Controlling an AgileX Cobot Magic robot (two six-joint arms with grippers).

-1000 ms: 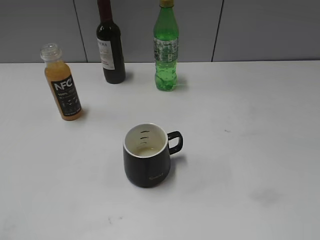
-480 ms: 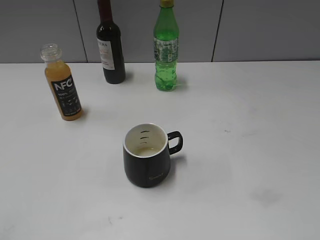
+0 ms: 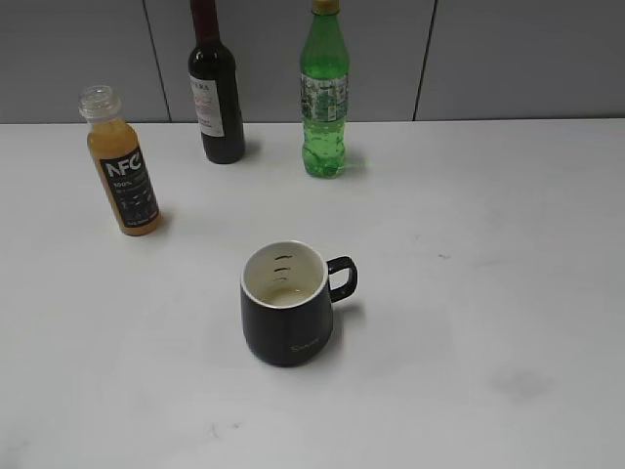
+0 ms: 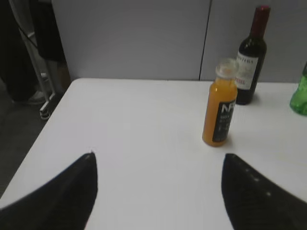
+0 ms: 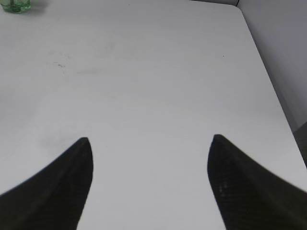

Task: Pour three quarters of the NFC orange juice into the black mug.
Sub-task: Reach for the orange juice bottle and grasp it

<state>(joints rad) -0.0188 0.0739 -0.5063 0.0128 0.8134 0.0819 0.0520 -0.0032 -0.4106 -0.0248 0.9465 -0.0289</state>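
**Operator:** What's in front of you, biggest thing first?

**Observer:** You have the white table [image 3: 508, 293] filling most of the exterior view, with a grey panelled wall [image 3: 527, 54] across the top edge. At the back, upper centre, your dark wine bottle [image 3: 216, 93] stands upright, and just right of it the green plastic bottle [image 3: 324, 93], also upright; the two are near each other but apart.

**Operator:** And the juice?

**Observer:** Your NFC orange juice [image 3: 121, 166] is in the upper left of the exterior view, upright on the table, capped, filled with orange juice up to the shoulder. It stands well apart from the black mug [image 3: 286, 303], which sits just left of the frame's centre with its handle pointing right. You can see its empty cream interior.

**Operator:** The grippers?

**Observer:** Neither shows in the exterior view. In your left wrist view the left gripper [image 4: 158, 191] is spread wide and grasping nothing, its dark fingertips [image 4: 72, 191] in the lower corners, with the juice bottle right of centre ahead of it. In your right wrist view the right gripper [image 5: 148, 184] is likewise spread and empty over bare table, the green bottle's base just visible at the upper left corner.
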